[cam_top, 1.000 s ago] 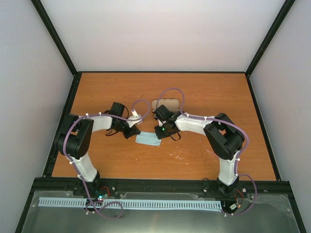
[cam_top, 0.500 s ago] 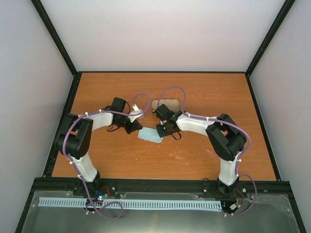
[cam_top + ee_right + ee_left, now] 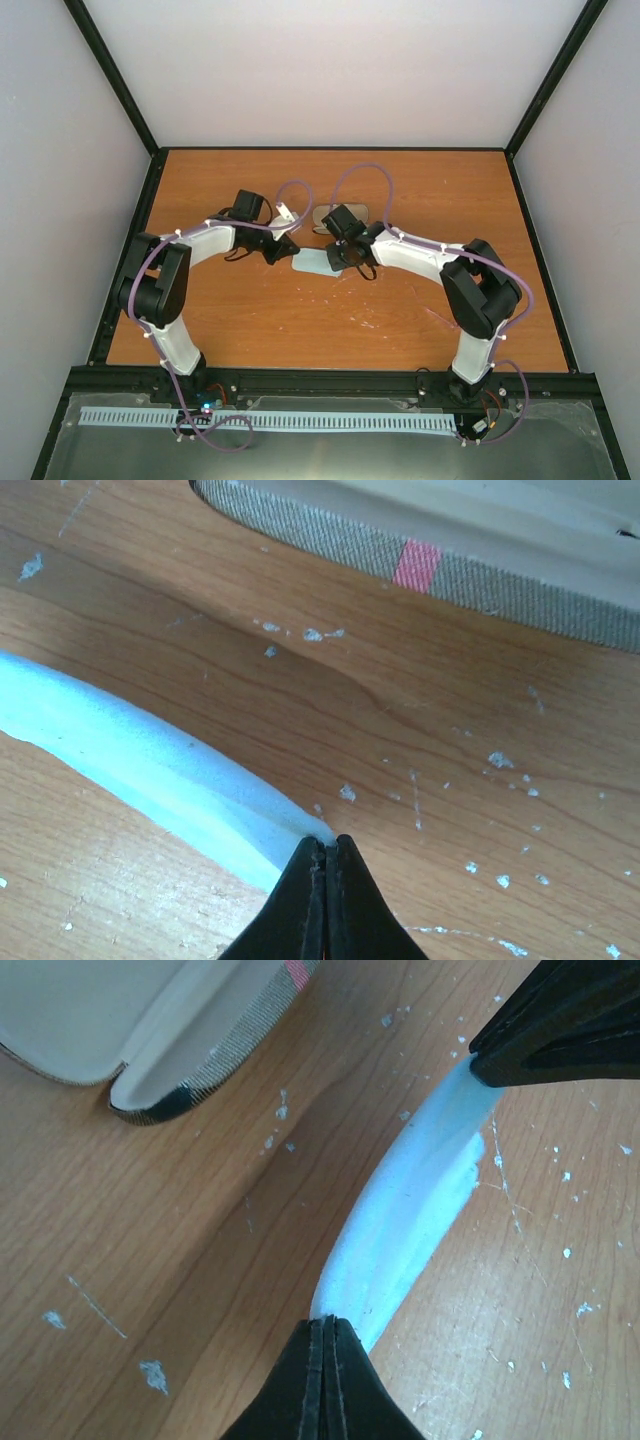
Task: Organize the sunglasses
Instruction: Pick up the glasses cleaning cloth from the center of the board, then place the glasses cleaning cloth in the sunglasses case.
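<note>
I've got both claws pinching the cloth (image 3: 400, 1220): left gripper (image 3: 325, 1335) pressed tight on one end, right gripper (image 3: 327, 845) on the other. It bows between them, probably to go into the open case (image 3: 215, 1070) just beside. I can't see the sunglasses, only a faint pinkish streak on the table near the right arm (image 3: 480, 290), well apart from the case, I think.

No lettering, brand or number can be read anywhere; the case (image 3: 450, 540) seems to carry only a check pattern with a pink band (image 3: 417, 565).
</note>
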{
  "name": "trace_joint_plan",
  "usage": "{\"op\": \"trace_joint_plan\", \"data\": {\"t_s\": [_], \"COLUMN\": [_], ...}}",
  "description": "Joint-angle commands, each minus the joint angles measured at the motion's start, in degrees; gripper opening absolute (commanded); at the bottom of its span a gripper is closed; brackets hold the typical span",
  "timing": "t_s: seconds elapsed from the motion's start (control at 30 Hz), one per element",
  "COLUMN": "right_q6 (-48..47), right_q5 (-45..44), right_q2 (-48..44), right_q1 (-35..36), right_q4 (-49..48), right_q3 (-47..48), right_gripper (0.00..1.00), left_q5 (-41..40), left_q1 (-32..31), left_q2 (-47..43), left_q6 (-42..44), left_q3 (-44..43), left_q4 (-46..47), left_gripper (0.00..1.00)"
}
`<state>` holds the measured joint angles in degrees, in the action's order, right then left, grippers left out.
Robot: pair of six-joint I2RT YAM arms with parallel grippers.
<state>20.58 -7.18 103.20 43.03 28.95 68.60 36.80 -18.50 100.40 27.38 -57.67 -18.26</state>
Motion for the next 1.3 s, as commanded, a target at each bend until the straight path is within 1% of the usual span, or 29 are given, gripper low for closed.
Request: {"op": "trace_joint_plan", "data": {"t_s": [0.0, 0.43, 0.7, 0.93, 1.27], "right_q6": [-0.6, -2.7, -4.3, -6.5, -8.8], "right_q5": [-2.8, -5.5, -4.8, -3.4, 0.1], "right_q2": [-1.9, -3.1, -1.9, 0.5, 6.6], "right_q1": [-0.6, -4.3, -7.2, -9.9, -12.9], "right_q4": [0.2, 0.4, -0.1, -0.3, 1.5], "right_q3": [1.9, 3.5, 5.1, 8.5, 14.4], "right_gripper": [0.03, 0.03, 0.03, 0.03, 0.03], "left_q5": [1.9, 3.6, 4.4, 4.7, 5.4], "left_q1": [-0.6, -1.1, -1.3, -1.4, -1.4], "left_q2": [1.2, 7.1, 11.2, 15.3, 21.3], "left_q6": [-1.5, -2.7, -2.9, -2.8, -1.8], "left_q3": [-3.4, -12.8, -18.5, -24.5, -32.0], "left_q4": [-0.2, -0.6, -1.5, -3.1, -6.1], "left_gripper": [0.01, 0.01, 0.01, 0.01, 0.00]}}
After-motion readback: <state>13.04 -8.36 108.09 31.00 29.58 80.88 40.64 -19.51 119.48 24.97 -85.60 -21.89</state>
